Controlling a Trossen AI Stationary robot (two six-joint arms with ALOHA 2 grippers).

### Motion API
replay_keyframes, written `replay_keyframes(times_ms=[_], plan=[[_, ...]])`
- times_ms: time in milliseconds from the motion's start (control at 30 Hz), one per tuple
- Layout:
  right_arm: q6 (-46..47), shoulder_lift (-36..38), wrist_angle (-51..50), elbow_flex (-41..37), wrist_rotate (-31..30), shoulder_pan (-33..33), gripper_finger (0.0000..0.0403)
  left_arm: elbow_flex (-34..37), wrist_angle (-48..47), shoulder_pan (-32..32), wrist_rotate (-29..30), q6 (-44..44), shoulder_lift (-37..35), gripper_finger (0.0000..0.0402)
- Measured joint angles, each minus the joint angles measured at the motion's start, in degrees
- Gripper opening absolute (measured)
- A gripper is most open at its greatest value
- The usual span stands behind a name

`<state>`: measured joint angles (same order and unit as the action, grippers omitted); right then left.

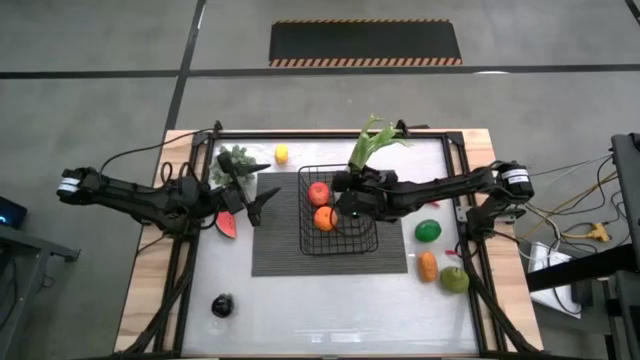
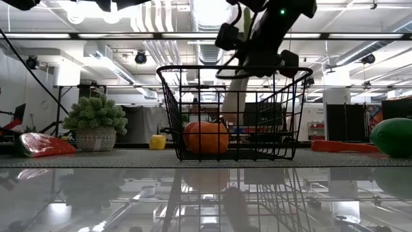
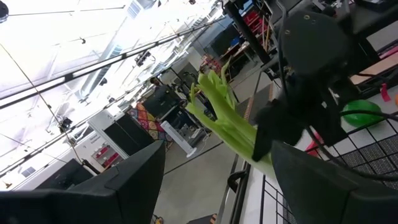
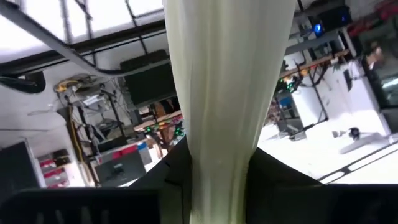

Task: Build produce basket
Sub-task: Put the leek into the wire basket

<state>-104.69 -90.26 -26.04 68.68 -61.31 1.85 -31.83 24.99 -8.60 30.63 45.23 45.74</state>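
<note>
At centre of the high view, the right gripper (image 1: 345, 192) holds the leek (image 1: 372, 140) over the basket (image 1: 337, 243), leaves trailing toward the upper edge past the rim. Two pieces (image 1: 322, 205) lie inside. The left gripper (image 1: 262, 203) waits at left of the basket, fingers spread.

Low view: the leek (image 2: 234, 96) hangs steeply inside the wire walls. Risk: being longer than the basket, it may lodge on the rim or tip out on release.

Left wrist view: leaves (image 3: 214, 99) splay at centre and could catch on the mesh.

Right wrist view: fingers clamp the stalk (image 4: 221, 93); a smooth stalk may slip.
</note>
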Motion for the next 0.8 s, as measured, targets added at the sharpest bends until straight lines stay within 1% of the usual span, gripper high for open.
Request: replay_keyframes(times_ms=[133,500,800], plan=[[2.2,0.1,0.0,0.9,1.1,-0.1,0.0106,0.0,0.0,0.0,0.0,0.0,0.0,0.0274],[2.7,0.2,-0.3,1.1,1.7,-1.1,0.0157,0.0,0.0,0.0,0.0,0.0,0.0,0.0274],[2.7,0.2,-0.2,1.1,1.8,-2.1,0.0162,0.0,-0.3,0.0,0.0,0.0,0.0,0.0274]])
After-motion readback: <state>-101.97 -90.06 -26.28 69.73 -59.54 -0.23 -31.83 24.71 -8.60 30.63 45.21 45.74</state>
